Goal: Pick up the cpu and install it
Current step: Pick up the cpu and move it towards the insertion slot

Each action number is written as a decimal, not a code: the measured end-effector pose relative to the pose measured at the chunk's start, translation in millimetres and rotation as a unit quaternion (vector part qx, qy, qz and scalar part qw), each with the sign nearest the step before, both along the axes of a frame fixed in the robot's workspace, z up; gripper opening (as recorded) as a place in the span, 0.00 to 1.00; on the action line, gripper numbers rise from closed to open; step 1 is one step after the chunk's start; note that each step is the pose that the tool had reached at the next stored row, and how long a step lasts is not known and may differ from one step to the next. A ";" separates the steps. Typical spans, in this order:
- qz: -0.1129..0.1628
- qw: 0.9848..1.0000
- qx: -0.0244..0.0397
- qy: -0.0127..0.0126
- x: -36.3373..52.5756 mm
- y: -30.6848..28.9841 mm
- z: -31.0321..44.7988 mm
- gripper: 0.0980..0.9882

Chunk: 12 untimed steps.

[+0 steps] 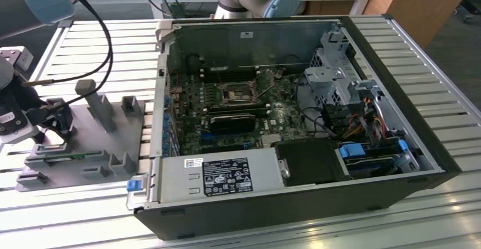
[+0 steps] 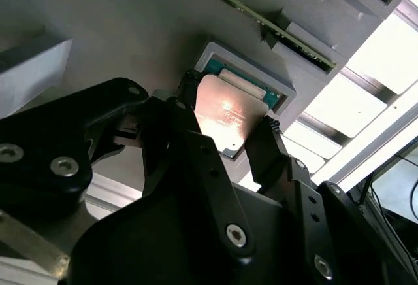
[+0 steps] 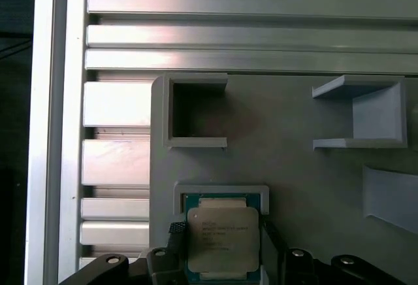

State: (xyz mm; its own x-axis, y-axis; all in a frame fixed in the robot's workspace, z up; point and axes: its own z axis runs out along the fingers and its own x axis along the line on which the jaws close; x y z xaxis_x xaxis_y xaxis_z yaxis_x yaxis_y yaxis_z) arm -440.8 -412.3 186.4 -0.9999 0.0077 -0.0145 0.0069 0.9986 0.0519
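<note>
The cpu [image 3: 222, 239], a flat square chip with a shiny silver top [image 2: 225, 115], lies in a shallow square pocket of the grey fixture tray [image 1: 112, 142]. My gripper [image 1: 54, 122] hangs over that pocket at the exterior view's left. In both wrist views its black fingers [image 2: 189, 102] stand one on each side of the chip but do not yet grip it. So the gripper [image 3: 222, 233] is still closing on the chip, which still rests in the pocket. The motherboard's square socket [image 1: 234, 94] sits inside the open computer case [image 1: 301, 108].
The tray carries upright grey holders [image 1: 101, 105] and an empty square box pocket [image 3: 196, 112] close to the gripper. A thin green strip [image 2: 261, 17] lies in tray slots. The case holds a black heatsink block [image 1: 233, 122], cables and a drive cage [image 1: 334, 74].
</note>
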 end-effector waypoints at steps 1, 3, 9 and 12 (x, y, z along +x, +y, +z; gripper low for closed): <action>0.000 1.000 0.000 0.000 0.1 0.0 0.0 0.54; 0.000 1.000 0.000 0.000 0.1 0.0 0.0 0.54; 0.000 1.000 0.000 0.000 0.1 0.0 -0.1 0.48; 0.000 1.000 0.000 0.000 0.1 0.0 -0.1 0.48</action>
State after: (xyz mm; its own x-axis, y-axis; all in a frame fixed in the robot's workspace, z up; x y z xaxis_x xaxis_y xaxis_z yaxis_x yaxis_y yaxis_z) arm -440.7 -412.3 186.3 -0.9999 0.0076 -0.0145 0.0068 0.9986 0.0519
